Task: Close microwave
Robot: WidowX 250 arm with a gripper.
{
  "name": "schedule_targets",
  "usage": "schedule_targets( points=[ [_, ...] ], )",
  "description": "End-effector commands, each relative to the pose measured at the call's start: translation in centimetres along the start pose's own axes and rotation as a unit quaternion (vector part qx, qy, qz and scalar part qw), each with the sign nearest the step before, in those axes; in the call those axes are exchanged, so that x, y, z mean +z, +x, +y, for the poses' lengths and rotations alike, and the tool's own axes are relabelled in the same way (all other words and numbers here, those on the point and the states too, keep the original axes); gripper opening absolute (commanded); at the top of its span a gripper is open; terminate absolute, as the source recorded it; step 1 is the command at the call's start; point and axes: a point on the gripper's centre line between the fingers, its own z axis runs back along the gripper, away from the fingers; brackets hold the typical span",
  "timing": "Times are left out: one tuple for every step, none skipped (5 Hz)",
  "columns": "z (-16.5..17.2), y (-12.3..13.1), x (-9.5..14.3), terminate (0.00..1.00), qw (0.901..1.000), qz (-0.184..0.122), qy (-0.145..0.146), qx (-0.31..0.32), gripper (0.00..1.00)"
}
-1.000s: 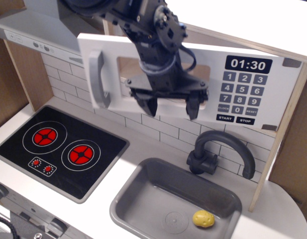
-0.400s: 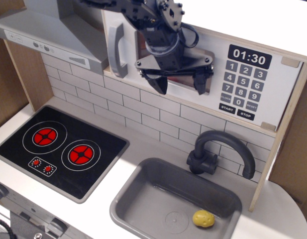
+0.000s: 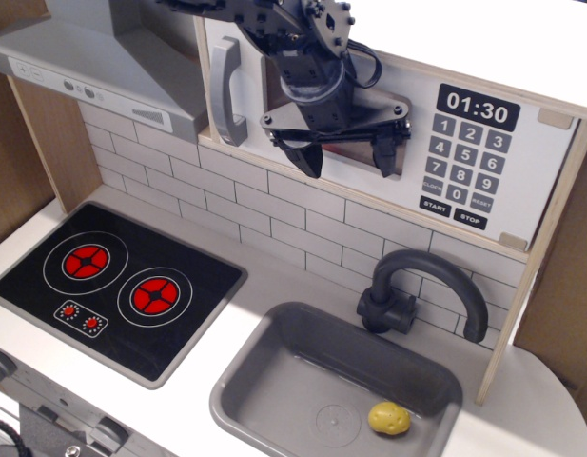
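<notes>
The microwave (image 3: 521, 143) sits high on the back wall, light wood with a black keypad and a clock showing 01:30. Its white door (image 3: 245, 143) lies flat against the front, with the grey bar handle (image 3: 226, 90) at its left edge. My black gripper (image 3: 345, 160) hangs directly in front of the door window, fingers pointing down and spread apart, holding nothing. One fingertip (image 3: 307, 162) is left and the other (image 3: 385, 157) is right. My arm hides most of the window.
A grey slanted extractor hood (image 3: 84, 57) is at the upper left. A black hob (image 3: 117, 286) with two red rings lies below it. A grey sink (image 3: 336, 386) holds a yellow potato (image 3: 389, 417), with a dark tap (image 3: 421, 295) behind.
The door has swung from standing open toward me to flat against the microwave front. My gripper moved back with it and now sits close to the door window.
</notes>
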Motion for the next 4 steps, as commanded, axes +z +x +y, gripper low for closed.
schedule_targets(
  points=[
    [0.95,-1.45,3.13,0.0,0.9971,0.049,0.055,0.019,1.0],
    [1.55,-1.84,3.24,0.0,0.99,0.09,0.087,0.065,1.0],
    [1.55,-1.84,3.24,0.0,0.99,0.09,0.087,0.065,1.0],
    [1.55,-1.84,3.24,1.0,0.99,0.09,0.087,0.065,1.0]
  ],
)
